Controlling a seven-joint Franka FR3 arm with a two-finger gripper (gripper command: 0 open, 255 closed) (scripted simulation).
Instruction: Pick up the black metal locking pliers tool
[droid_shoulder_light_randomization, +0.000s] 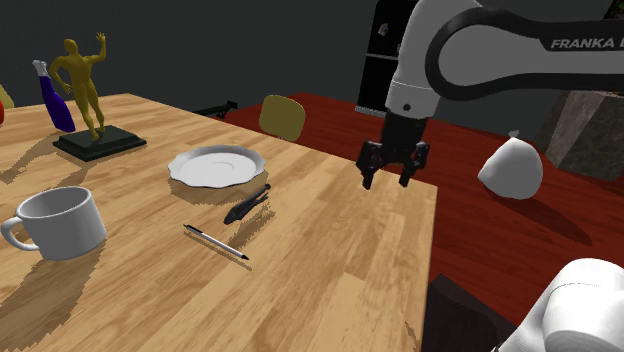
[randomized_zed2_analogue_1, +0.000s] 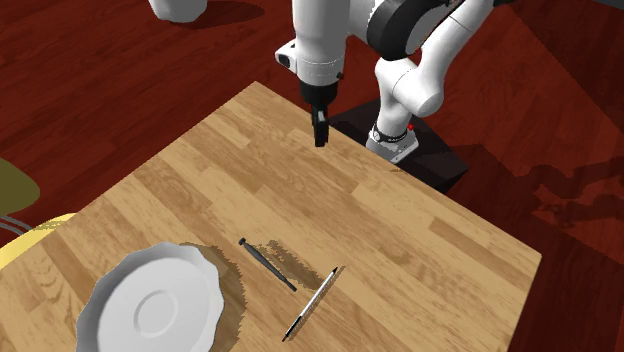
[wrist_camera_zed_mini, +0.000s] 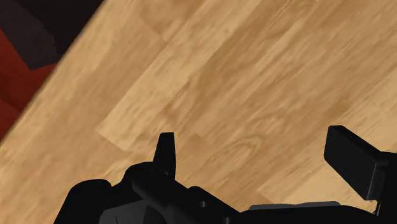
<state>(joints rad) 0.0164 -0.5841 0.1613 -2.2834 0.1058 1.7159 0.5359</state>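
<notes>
Two black fingers of the gripper stand apart over the wooden table, clasping nothing, probably ready for a grasp. The locking pliers lie well apart from it, between a white plate and a pen.

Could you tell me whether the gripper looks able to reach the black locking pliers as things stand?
Probably yes. The gripper hangs open above bare tabletop, and nothing stands between it and the locking pliers. The plate and pen lie close beside them but cover no part.
</notes>
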